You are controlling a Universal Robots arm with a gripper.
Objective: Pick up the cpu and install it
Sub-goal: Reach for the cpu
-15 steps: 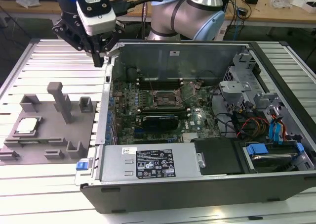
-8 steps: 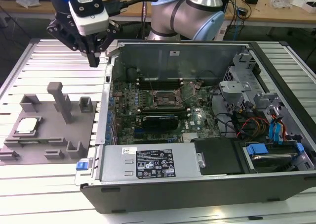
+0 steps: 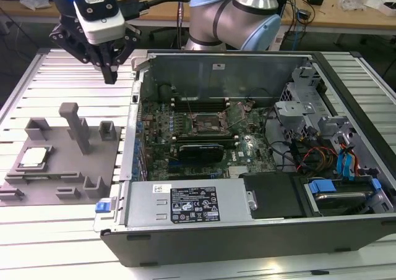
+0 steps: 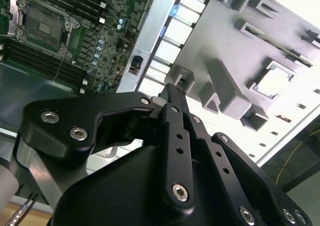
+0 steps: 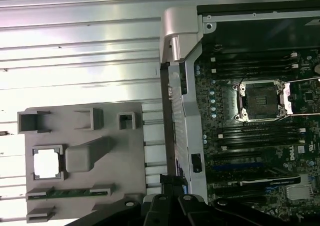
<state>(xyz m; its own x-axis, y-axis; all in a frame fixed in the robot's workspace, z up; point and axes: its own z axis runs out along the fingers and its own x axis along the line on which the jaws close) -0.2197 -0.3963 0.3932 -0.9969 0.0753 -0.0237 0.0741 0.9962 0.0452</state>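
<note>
Now we see the gripper (image 3: pixel 111 76) closed, empty; the cpu (image 3: pixel 34 157) lies well below its fingers, toward the exterior view's left.

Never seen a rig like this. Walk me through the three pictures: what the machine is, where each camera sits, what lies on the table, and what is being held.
The machine is a robot arm with a black gripper at its end. The exterior view comes from a camera off the arm that looks over the whole scene. Both wrist views come from cameras riding on the arm, looking past the gripper.

On the slatted metal table lies a grey fixture plate. The cpu, a small silvery square, sits in a pocket of that plate. Beside the plate lies an open computer case, with the processor socket on its green board.

The fingers are closed and hold nothing. The gripper hangs above the table, near a corner of the case.
</note>
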